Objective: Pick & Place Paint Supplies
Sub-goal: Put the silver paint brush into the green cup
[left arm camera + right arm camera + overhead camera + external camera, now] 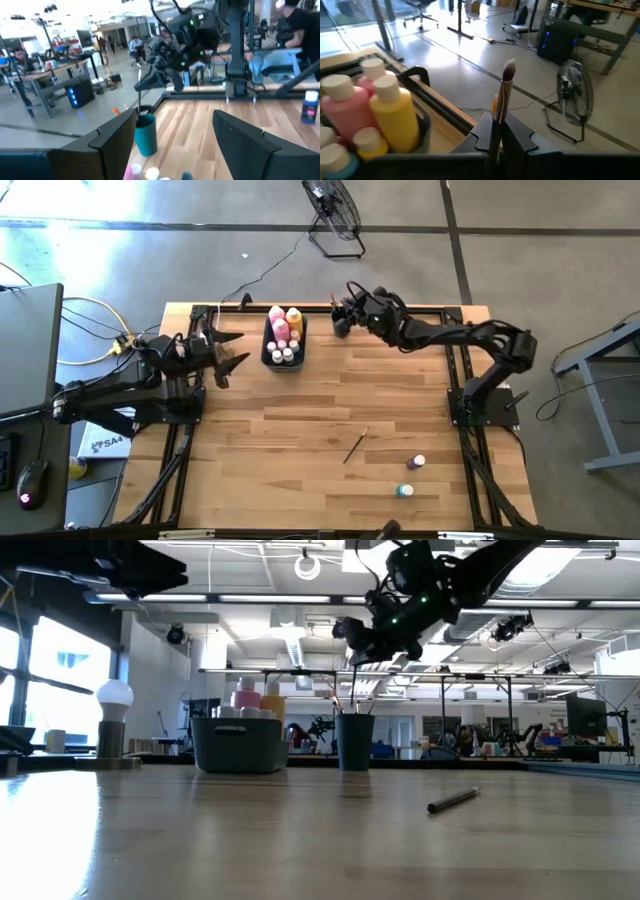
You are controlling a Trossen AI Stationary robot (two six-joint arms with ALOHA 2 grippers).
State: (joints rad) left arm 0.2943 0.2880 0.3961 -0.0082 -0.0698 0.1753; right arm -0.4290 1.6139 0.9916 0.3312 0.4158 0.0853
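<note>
A dark bin (284, 343) at the table's far middle holds two pink bottles (342, 107), a yellow bottle (396, 114) and small white-capped bottles. Right of it stands a teal cup (146, 133). My right gripper (338, 315) hangs over the cup, shut on a thin paintbrush (503, 95). Another paintbrush (355, 446) lies flat on the table's middle. Two small paint bottles (418, 463) (404, 491) stand near the front right. My left gripper (225, 355) is open at the table's left, left of the bin, with nothing between its fingers. My right gripper pinches the paintbrush's dark handle (496, 125) between its two shut fingers, below the metal collar. The fingers come nearly level from the table's right and lie across the brush. The brush stands upright, bristles (509, 67) up, and its lower part (140, 97) reaches down to the cup's mouth.
A white knob on a round tan base (113, 725) stands at the far left. Black frame rails (180, 460) run along the table's left, right and far edges. A floor fan (335, 215) stands beyond the far edge. Bare wood lies across the table's middle and near side.
</note>
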